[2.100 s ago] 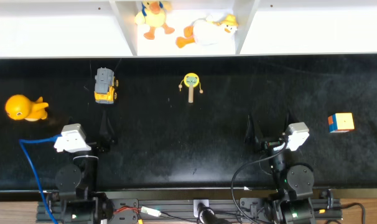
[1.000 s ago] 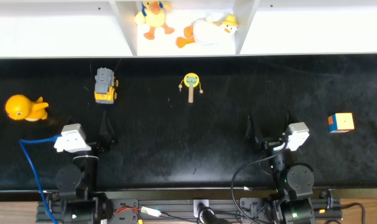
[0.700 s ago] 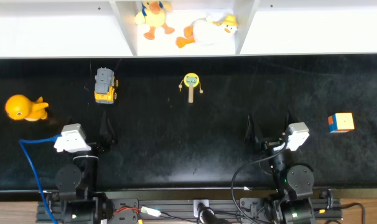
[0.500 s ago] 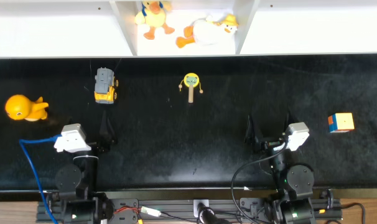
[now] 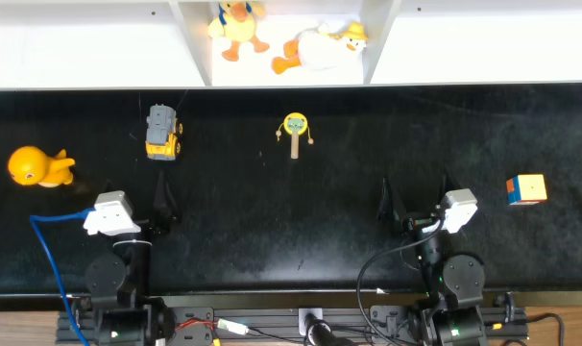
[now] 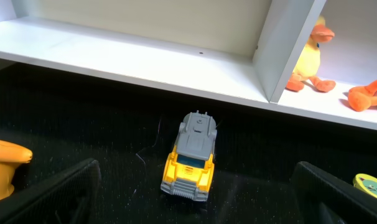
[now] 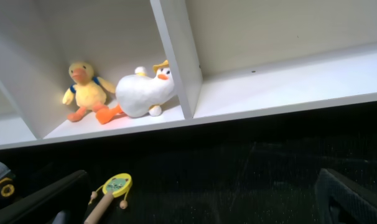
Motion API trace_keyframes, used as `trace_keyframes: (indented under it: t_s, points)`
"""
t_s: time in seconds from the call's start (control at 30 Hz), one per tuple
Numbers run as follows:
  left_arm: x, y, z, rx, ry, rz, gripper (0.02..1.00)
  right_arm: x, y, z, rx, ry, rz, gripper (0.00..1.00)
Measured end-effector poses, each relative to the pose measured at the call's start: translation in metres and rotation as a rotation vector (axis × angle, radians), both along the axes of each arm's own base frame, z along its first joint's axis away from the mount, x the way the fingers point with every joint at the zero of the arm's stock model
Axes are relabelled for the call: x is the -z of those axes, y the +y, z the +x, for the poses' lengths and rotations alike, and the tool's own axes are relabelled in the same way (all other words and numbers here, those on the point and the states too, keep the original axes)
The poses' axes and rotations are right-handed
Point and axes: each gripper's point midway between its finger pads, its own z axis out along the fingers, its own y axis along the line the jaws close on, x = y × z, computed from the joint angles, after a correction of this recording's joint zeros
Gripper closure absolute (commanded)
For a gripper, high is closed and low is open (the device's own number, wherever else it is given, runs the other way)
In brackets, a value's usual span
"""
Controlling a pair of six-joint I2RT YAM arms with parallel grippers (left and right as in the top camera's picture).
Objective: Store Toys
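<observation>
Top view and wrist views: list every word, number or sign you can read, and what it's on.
None can be read.
The toy truck shows no lettering.
The rattle drum bears a picture, too small to make out.
The cube shows plain coloured squares.

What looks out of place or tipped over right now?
The white plush duck lies on its side in the middle shelf compartment, beside the sitting yellow plush duck. Nothing else looks askew or damaged.

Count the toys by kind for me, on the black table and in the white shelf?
Plush ducks: 2, a yellow plush duck and a white plush duck
Orange duck-shaped toy: 1
Yellow and grey toy truck: 1
Green-faced rattle with a wooden handle: 1
Multicoloured puzzle cube: 1
Total: 6
</observation>
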Motion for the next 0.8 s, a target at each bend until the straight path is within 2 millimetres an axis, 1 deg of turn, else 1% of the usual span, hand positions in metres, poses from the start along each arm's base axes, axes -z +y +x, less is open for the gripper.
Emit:
trace_keyframes:
  t_s: [0.47, 0.6, 0.63, 0.7, 0.77, 0.8]
  points:
    - [0.001, 0.000, 0.000, 0.000, 0.003, 0.000, 0.020, 0.000, 0.000, 0.000, 0.000, 0.000, 0.000, 0.007]
    - [-0.001, 0.002, -0.006, -0.011, 0.054, -0.003, 0.020, 0.000, 0.000, 0.000, 0.000, -0.001, 0.000, 0.005]
    - [-0.005, 0.003, -0.009, -0.019, 0.070, -0.003, 0.020, 0.000, 0.000, 0.000, 0.000, 0.000, 0.000, 0.005]
    - [-0.023, 0.007, -0.018, -0.047, 0.097, 0.008, 0.020, 0.000, 0.000, 0.000, 0.000, 0.000, 0.000, 0.005]
    - [-0.051, 0.013, -0.029, -0.082, 0.114, 0.031, 0.020, 0.000, 0.000, 0.000, 0.000, 0.000, 0.000, 0.005]
    - [-0.070, 0.016, -0.034, -0.102, 0.116, 0.047, 0.023, 0.000, 0.000, 0.000, 0.000, 0.000, 0.000, 0.005]
